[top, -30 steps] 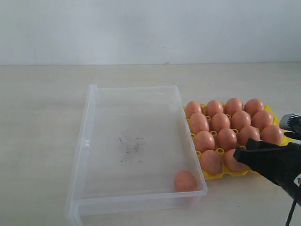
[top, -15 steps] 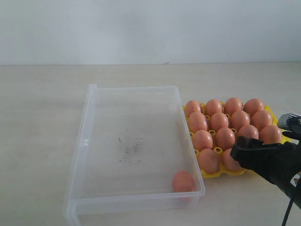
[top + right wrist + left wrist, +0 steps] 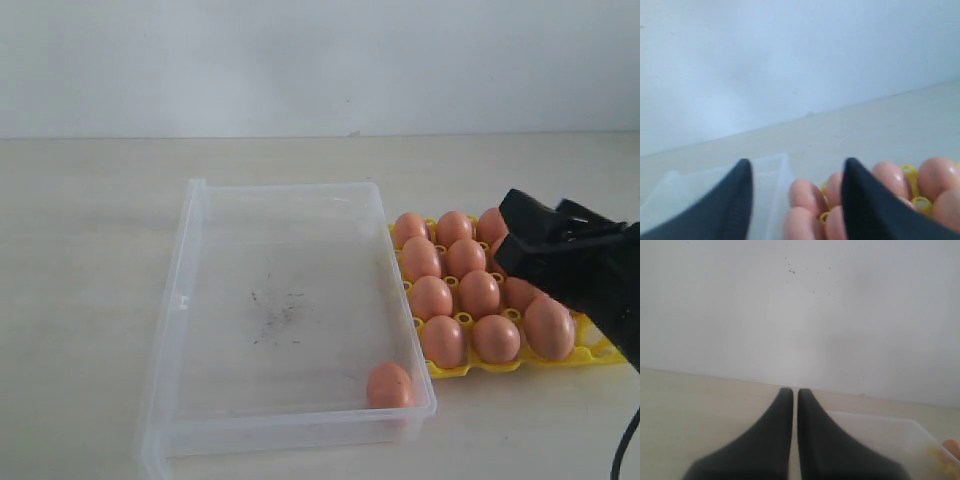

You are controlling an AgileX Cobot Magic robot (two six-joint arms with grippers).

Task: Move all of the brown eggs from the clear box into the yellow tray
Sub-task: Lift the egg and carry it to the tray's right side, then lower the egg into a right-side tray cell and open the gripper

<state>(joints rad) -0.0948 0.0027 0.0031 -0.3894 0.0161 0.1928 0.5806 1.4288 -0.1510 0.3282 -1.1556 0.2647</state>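
**Right gripper** (image 3: 530,235): it hangs over the upper right part of the yellow tray (image 3: 520,365), right of centre in the exterior frame. Its wrist view shows the fingers (image 3: 737,200) spread wide with nothing between them. Judgement: it is empty and free for the next pick.

**Left gripper** (image 3: 792,392): it is absent from the exterior frame. In its own view the two fingers are pressed together but for a hairline slit, and they grip nothing. They point toward the wall (image 3: 800,305). Judgement: it is parked clear of the work.

**Clear box** (image 3: 300,240): it lies flat on the table (image 3: 90,250), centre left of the exterior frame, with one long side just beside the tray. One brown egg (image 3: 390,385) lies in the box's lower right corner, close against the walls. Judgement: the corner is what stops it rolling.

**Tray contents**: the brown eggs (image 3: 466,258) sit one to a cup, and the yellow posts keep the shells apart. Bare yellow shows at the tray's lower right corner. Judgement: that is the free cup for the egg in the box.

**Counts**
- Boxes: one.
- Trays: one.
- Grippers: two.
- Eggs in the box: one.
- Eggs in the tray: at least eleven show. The right gripper hides the rest of the upper rows, so no full count is possible.
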